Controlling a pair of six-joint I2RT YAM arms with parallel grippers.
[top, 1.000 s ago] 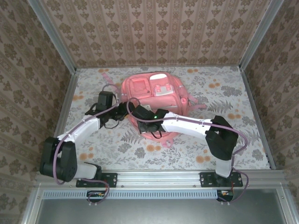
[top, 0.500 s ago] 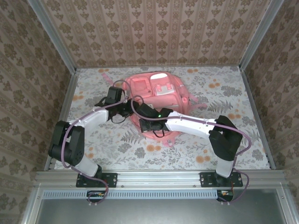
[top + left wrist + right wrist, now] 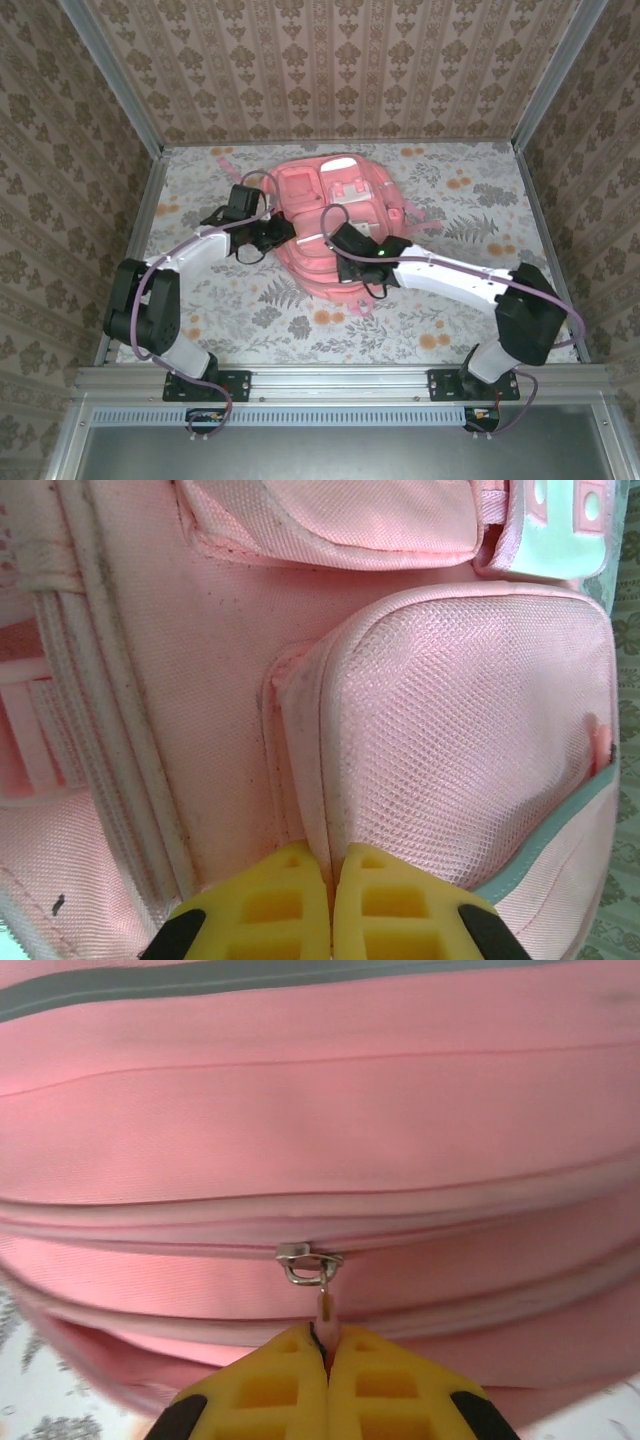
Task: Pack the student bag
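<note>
Status note, both arms reaching to the student bag [image 3: 320, 185]. From the top camera I see it lying flat on the floral tabletop [image 3: 480, 300], front pockets up, in the middle of the frame and slightly toward the upper edge. A pink strap [image 3: 425, 222] trails off to its right.

Left hand [image 3: 278, 230] comes in at the bag's left edge. In its wrist camera the left hand [image 3: 330, 865] shows both yellow pads pressed together at the bottom centre of the frame. The piped seam of the mesh pocket [image 3: 460, 730] runs straight down into the line between them, so I read it as pinching the bag fabric at that pocket edge. A pale strip [image 3: 545, 855] crosses the pocket's lower right corner.

Right hand [image 3: 335, 240] sits on the lower part of the bag, near the frame's centre. In its wrist camera the right hand [image 3: 322, 1335] is also pressed together, nipping the small zipper pull [image 3: 324, 1305] that hangs from the metal slider [image 3: 305, 1258]. The zipper line runs left to right across the frame. A grey strip [image 3: 300, 975] crosses the top edge.
</note>
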